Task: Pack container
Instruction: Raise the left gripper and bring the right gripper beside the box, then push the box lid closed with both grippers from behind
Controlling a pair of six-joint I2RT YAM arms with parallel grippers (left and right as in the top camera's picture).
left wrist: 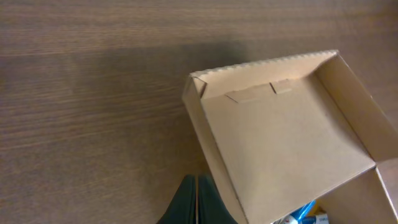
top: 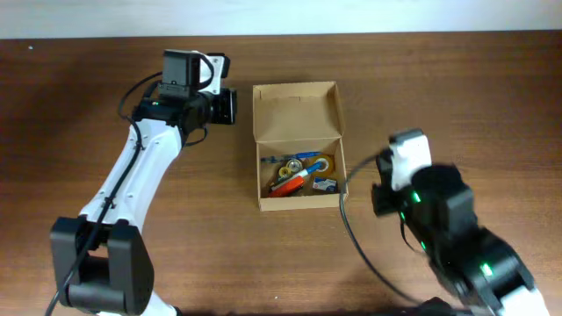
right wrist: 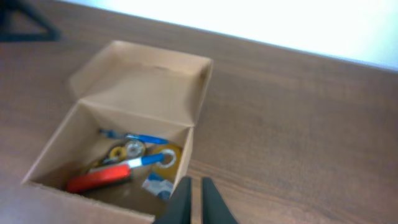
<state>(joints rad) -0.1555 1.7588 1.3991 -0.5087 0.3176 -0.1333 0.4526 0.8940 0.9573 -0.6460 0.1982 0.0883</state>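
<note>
The container (top: 261,189) is a brown cardboard box at mid-table, its hinged lid (top: 297,112) standing open at the back. Inside lie a red marker (top: 290,184), a blue pen (top: 304,157), yellow tape rolls (top: 321,164) and a small blue-and-white packet (top: 326,184). My left gripper (left wrist: 196,182) is shut and empty, just off the lid's left edge (left wrist: 208,143). My right gripper (right wrist: 196,185) is shut on nothing, hovering at the box's right wall (right wrist: 186,152), near its front corner. The right wrist view shows the marker (right wrist: 98,178) and tape (right wrist: 168,157) inside.
The left arm (top: 132,175) stretches from the front left up to the box's back-left corner. The right arm (top: 439,219) fills the front right, with a black cable (top: 351,230) curving beside the box. A pale strip runs along the table's far edge (top: 281,16).
</note>
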